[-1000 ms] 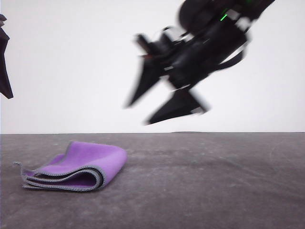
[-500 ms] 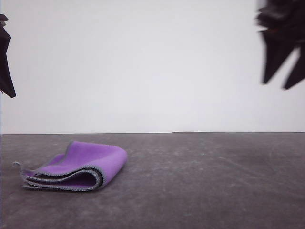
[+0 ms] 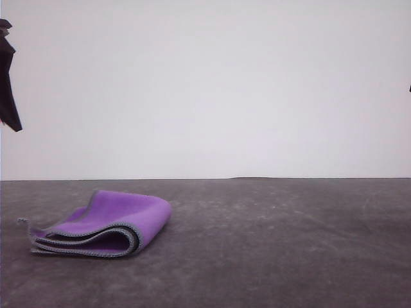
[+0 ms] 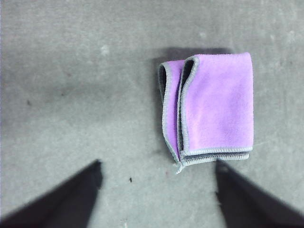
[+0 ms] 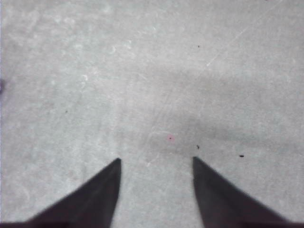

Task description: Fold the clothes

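Observation:
The clothes [image 3: 106, 224] are one small cloth lying folded on the grey table at the front left, purple face out, grey stitched edges stacked at its near side. In the left wrist view the folded cloth [image 4: 209, 109] lies flat below the camera, just beyond the fingertips. My left gripper [image 4: 156, 166] hangs high above it, open and holding nothing; a dark part of it [image 3: 8, 83] shows at the left edge of the front view. My right gripper [image 5: 156, 161] is open over bare table, far from the cloth.
The grey table [image 3: 289, 244] stretches to a white wall behind. The tabletop [image 5: 152, 71] under my right gripper has faint scratches and specks.
My right arm has swung up and away to the right, leaving the front view. The cloth and the left arm have stayed where they were.

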